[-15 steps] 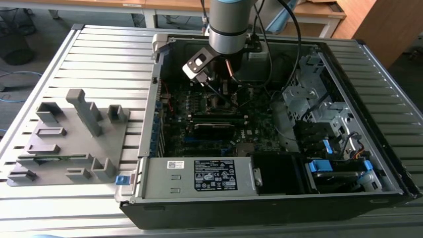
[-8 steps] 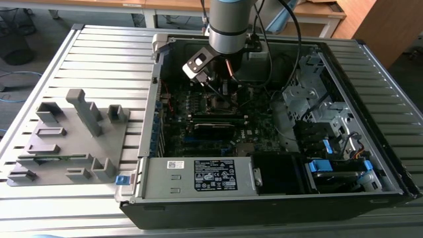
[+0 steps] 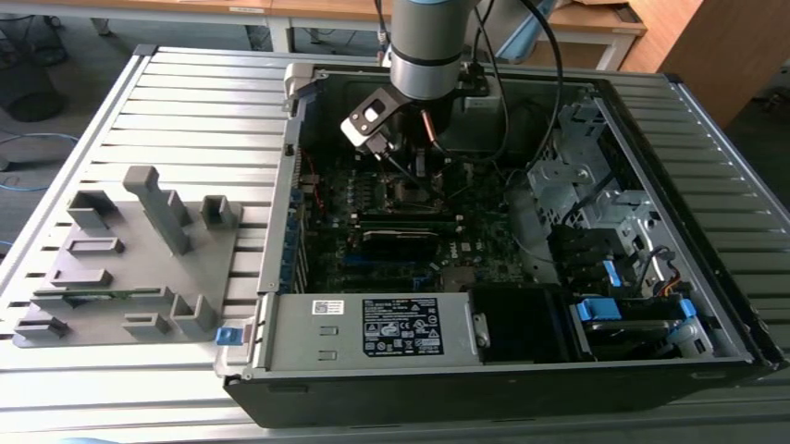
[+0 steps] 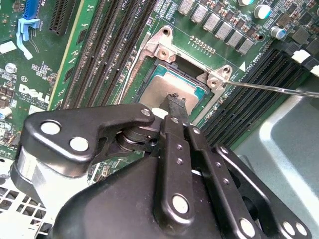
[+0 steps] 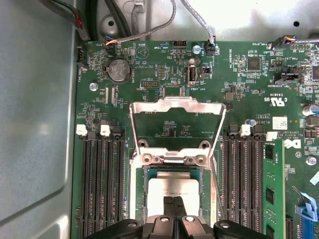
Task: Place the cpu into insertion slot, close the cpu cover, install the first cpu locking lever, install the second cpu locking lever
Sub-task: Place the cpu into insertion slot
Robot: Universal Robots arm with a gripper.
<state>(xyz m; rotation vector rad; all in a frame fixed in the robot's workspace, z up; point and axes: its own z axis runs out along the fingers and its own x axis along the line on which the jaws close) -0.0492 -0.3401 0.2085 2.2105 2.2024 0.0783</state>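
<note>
The cpu (image 5: 174,185), a flat silver-grey square, lies in the insertion slot (image 5: 144,174) on the green motherboard. My gripper (image 5: 174,199) is right above it, its two black fingers pressed together with their tips on or just over the chip's top; the second wrist view shows the same shut gripper (image 4: 177,101) over the cpu (image 4: 162,87). The cpu cover (image 5: 174,104), a silver frame with a square window, stands folded back from the slot. A thin wire locking lever (image 5: 215,186) runs along one side of the slot. In the exterior view my gripper (image 3: 420,183) reaches down into the case.
Long black memory slots (image 5: 102,184) flank the slot on both sides, and a green memory module (image 5: 273,189) stands in one. A labelled power supply box (image 3: 370,328) sits at the case front. Drive cage (image 3: 580,194) lies to the exterior view's right, grey fixture plate (image 3: 136,250) to its left.
</note>
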